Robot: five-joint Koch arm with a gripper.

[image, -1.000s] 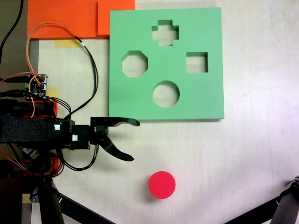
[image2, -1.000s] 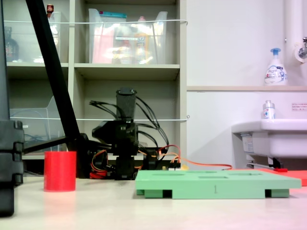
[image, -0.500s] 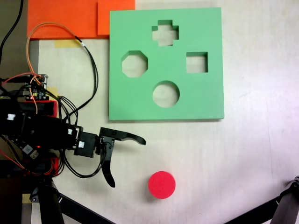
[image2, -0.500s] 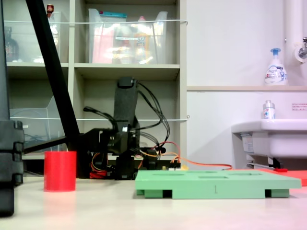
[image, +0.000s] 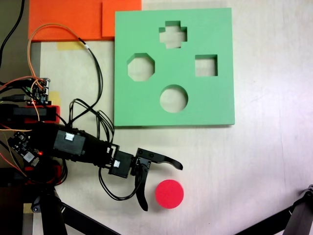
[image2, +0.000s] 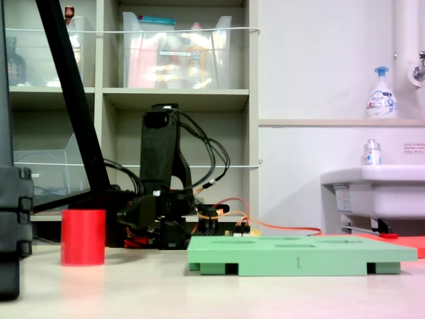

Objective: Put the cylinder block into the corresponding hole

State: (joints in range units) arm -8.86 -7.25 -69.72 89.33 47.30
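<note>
Pale and matte, your desk (image: 274,166) is carrying a square green foam board (image: 215,105) in the upper middle of the first exterior view, with flat orange foam sheets (image: 68,19) lying at the upper left. In the second exterior view, shelving with clear plastic bins (image2: 176,50) is filling the background, and a white sink (image2: 375,189) with a soap bottle (image2: 381,93) is showing at the second exterior view's right.

Your arm has swung down and rightward in the first exterior view since a second ago: the black gripper (image: 161,187) was sitting near the board's lower left corner, and now it is reaching into the lower middle of the frame. Its jaws are spread wide, one finger running above the short bright red foam cylinder (image: 169,194) and the other hanging just to its left, so you are bracketing the block without pinching it. Whether a finger is touching it, I cannot tell.

The red cylinder is standing upright on the desk, unmoved, well below the board; in the second exterior view it is standing at the lower left (image2: 83,237). The circular cutout (image: 173,98) in the board's lower middle is sitting empty.

By my judgement, you are finishing the approach. Closing squarely on the block is coming next.
</note>
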